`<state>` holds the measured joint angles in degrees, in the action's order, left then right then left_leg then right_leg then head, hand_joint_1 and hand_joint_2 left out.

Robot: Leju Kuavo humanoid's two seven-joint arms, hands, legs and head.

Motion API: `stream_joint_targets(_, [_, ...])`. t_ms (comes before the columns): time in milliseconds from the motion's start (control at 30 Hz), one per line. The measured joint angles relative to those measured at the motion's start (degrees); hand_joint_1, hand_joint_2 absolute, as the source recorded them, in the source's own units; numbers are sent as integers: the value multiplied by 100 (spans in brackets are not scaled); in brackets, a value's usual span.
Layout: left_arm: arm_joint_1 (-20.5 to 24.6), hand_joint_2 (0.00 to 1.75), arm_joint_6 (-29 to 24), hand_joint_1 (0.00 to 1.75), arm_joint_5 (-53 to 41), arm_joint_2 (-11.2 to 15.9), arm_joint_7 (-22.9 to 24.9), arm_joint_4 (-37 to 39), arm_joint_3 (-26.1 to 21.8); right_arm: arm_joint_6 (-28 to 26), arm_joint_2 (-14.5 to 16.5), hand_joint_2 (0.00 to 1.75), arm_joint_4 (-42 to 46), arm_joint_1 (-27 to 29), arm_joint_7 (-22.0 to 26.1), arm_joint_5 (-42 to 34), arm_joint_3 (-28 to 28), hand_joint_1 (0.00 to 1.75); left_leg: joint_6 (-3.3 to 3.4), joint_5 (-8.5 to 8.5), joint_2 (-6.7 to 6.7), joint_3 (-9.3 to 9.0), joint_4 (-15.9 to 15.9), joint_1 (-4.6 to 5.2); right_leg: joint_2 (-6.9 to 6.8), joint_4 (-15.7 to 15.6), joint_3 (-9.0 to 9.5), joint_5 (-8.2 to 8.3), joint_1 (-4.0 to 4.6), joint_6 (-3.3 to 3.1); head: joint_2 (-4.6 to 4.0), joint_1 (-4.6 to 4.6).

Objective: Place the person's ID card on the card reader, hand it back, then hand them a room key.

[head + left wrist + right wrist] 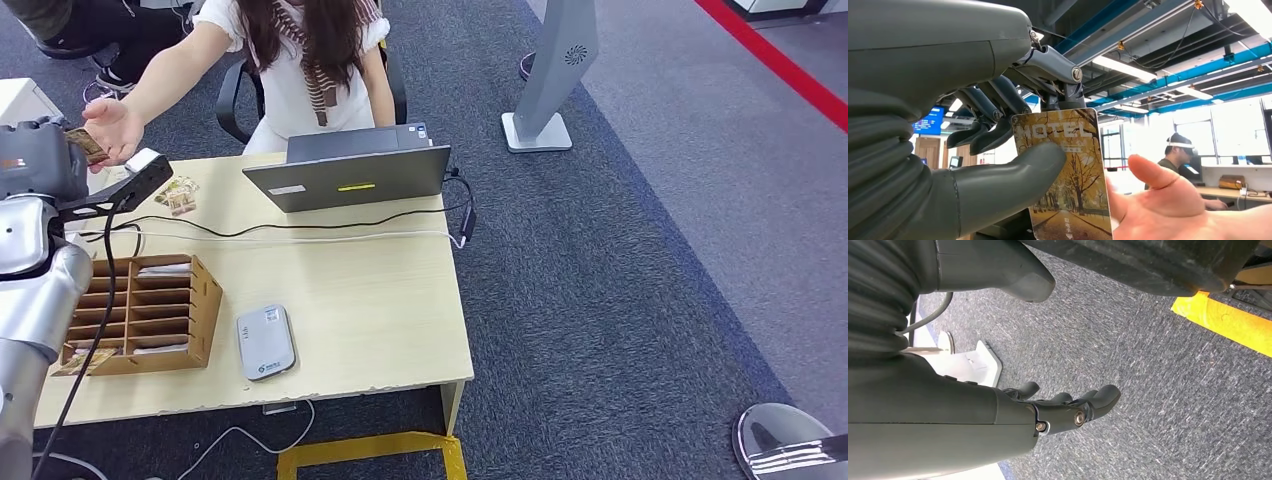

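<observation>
Gold hotel key card point(1068, 175) pinched in left hand point(998, 165), just beside person's open palm point(1168, 210). Right hand point(1068, 407) slack, holding nothing. Final handover step; release pending. Reader point(265, 342) bare on desk point(380, 300).

The left arm is raised and stretched forward, its hand point(998, 145) pinching a key card point(1068, 175) between thumb and fingers point(983, 107), card upright. A person's open palm point(1158, 210) lies just beside the card. The right arm hangs down, its hand point(1058, 407) holding nothing, fingers slightly apart and loosely extended.
</observation>
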<state>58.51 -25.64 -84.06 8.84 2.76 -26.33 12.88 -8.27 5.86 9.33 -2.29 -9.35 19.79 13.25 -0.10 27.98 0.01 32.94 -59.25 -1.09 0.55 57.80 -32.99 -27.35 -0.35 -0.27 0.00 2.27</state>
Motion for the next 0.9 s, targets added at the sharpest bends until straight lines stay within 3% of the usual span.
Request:
stream_joint_targets(133, [40,175,13,175,-32,-47,16,80,77,7,0,175,0,-1,-8,5,9,0,0,0,1,0,0,0,1,0,0,0,0,0,0,-1])
stream_joint_targets(167, [44,175,13,140,-34,-51,17,94,88,8,0,175,0,-1,-10,9,10,0,0,0,1,0,0,0,2,0,0,0,0,0,0,-1])
stream_joint_targets(267, [43,175,-18,9,-25,-59,25,120,101,10,-1,175,0,0,-15,19,16,0,0,0,2,0,0,0,4,0,-1,0,0,0,0,-1])
stream_joint_targets(300, [38,175,-46,0,-9,-62,38,125,102,10,-2,175,0,0,-16,21,18,0,0,0,2,0,0,0,4,0,-1,0,0,0,0,-1])
stream_joint_targets(667, [-91,175,-545,0,167,-137,-108,106,102,3,-4,175,0,1,-9,34,26,0,0,0,-2,2,0,0,-2,0,0,0,0,0,0,0])
stream_joint_targets(800, [-357,175,-854,0,603,-162,-591,-215,95,-5,-4,175,0,3,-5,-3,24,0,0,0,-1,2,1,1,0,0,2,0,-1,0,0,0])
stream_joint_targets(900, [-852,175,-922,0,1308,-148,-1087,-890,43,-53,-4,175,0,17,52,-100,1,0,1,5,7,-1,3,4,9,0,3,-1,-3,0,0,-1])
